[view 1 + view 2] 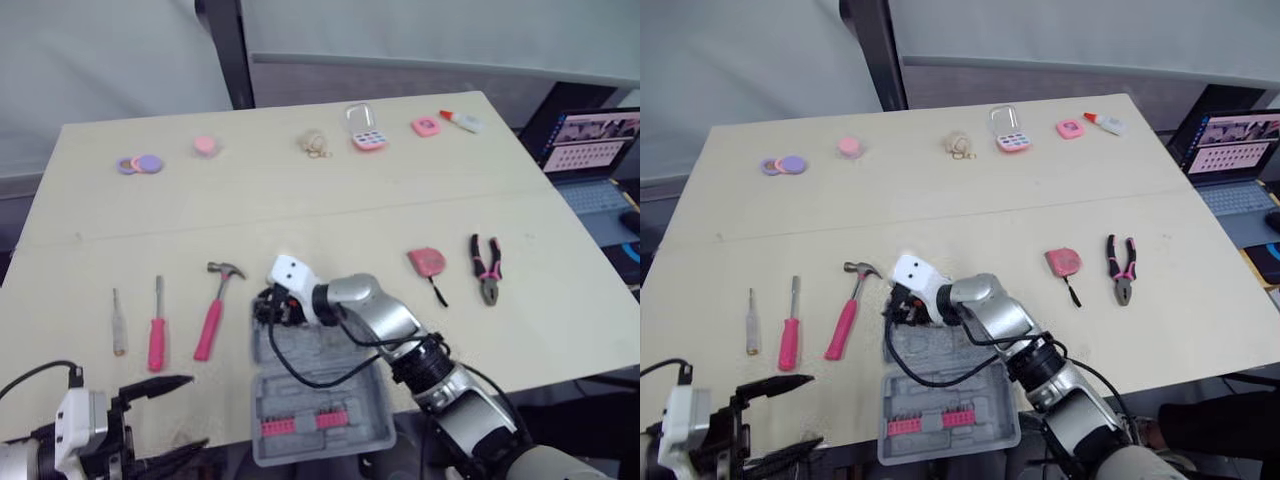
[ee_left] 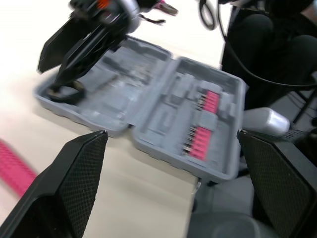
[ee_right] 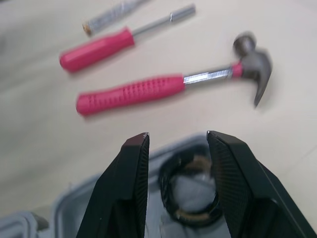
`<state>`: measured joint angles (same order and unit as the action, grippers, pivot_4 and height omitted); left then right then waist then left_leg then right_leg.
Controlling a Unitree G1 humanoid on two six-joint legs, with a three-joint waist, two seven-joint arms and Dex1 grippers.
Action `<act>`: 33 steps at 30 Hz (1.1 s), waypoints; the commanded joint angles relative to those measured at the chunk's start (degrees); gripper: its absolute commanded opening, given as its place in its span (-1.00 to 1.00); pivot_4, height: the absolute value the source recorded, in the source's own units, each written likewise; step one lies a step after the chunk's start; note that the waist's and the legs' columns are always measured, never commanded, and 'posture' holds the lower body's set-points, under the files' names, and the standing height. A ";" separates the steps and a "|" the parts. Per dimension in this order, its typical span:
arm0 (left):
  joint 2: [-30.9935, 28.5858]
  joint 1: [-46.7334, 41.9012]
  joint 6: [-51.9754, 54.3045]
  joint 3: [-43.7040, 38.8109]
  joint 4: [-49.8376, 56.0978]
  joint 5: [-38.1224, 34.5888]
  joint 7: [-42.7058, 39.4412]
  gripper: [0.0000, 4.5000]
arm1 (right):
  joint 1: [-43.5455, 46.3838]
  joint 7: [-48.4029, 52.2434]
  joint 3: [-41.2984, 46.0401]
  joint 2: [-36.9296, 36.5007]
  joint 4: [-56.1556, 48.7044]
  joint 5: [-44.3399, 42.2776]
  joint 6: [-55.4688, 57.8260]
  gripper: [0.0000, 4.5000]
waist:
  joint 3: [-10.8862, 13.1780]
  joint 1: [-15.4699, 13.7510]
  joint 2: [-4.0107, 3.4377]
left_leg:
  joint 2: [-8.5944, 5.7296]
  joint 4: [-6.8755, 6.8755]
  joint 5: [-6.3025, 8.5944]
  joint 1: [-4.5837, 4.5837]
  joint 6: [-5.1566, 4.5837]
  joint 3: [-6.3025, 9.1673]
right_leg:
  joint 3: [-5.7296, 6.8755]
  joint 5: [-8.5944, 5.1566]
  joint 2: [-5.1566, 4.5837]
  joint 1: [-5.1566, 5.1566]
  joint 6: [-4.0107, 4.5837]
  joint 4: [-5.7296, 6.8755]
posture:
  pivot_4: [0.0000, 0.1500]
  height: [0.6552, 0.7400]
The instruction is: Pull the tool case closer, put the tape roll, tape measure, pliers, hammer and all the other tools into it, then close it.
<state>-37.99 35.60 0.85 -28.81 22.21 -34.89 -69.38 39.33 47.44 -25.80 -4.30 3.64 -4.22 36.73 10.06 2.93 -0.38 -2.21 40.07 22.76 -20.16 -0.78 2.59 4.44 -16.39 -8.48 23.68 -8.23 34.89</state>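
Tool case (image 1: 365, 400): lies open at lower centre of the head views, both grey halves flat, its near half overhanging the table's front edge. It looks close enough for either arm to load.
Tape roll (image 3: 167, 191): a black ring in the far left corner of the case, directly under the right arm's fingers. It appears to rest in the tray rather than being gripped.
Right gripper (image 3: 177, 136): poised over that corner with its fingers parted and nothing between them, probably so the roll stays where it lies.
Left gripper (image 1: 195, 412): at lower left, spread wide and empty, facing the case, likely ready to steady it.
Hammer (image 1: 212, 320): left of the case, pink handle pointing toward the front edge, so an easy next reach.
Pink-handled screwdriver (image 1: 157, 335) and thin driver (image 1: 118, 325): parallel, farther left.
Tape measure (image 1: 427, 262) and pliers (image 1: 487, 265): right of centre, well apart from the case.
Table (image 1: 300, 210): pale and matte, with a seam across the middle. Small pink items line its far edge.
Room: a laptop (image 1: 590, 150) sits at the right edge, and grey wall panels are at the top.
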 commanded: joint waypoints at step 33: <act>0.15 6.29 8.15 -4.59 -0.42 3.08 5.25 1.00 | -61.65 7.98 45.27 -40.09 -35.85 -21.27 0.70 0.99 | -0.10 -3.92 0.19 | 0.12 0.07 0.09 0.13 -0.18 -0.70 | -0.07 0.01 -0.02 -0.30 -0.03 -0.57 | 1.00 1.00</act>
<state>-38.38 40.50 12.57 -31.90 20.87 -33.02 -62.97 -21.30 55.68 17.27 -44.31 -31.52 -25.86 39.73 9.95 -0.99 -0.19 -2.09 40.13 22.85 -20.03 -0.95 1.86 4.37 -16.38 -8.50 23.38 -8.26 34.29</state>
